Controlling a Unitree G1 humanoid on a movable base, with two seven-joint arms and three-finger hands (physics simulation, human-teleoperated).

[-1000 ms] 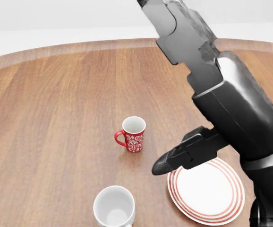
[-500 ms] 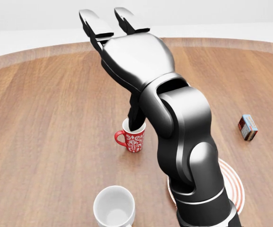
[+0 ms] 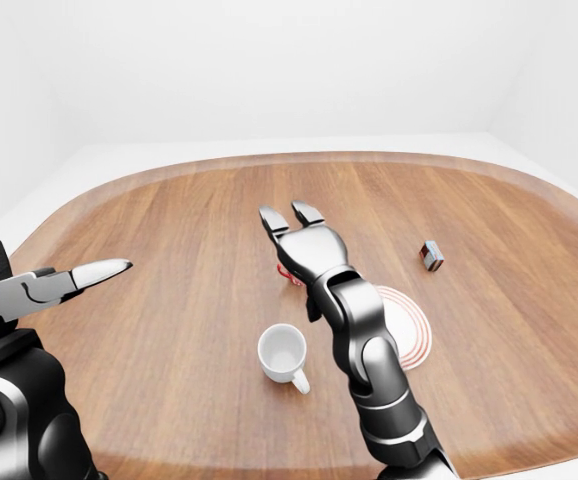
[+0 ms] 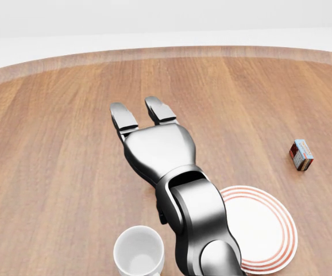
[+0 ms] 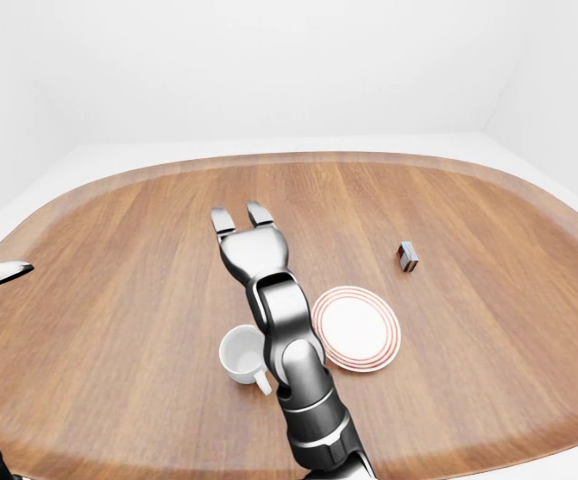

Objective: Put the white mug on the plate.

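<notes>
Change: right robot hand (image 4: 145, 119) is dropping lower over the counter (image 4: 51, 149), now hiding the red mug (image 3: 287, 272).
Right robot hand: hovering, fingers spread, grasping nothing.
Left robot hand (image 3: 64, 281): reaching in at the left-eye view's left, fingers extended, empty.
White mug (image 4: 138, 252): standing upright on the counter, near the plate (image 4: 266, 229).
Small box (image 4: 301, 154): sitting well right.
</notes>
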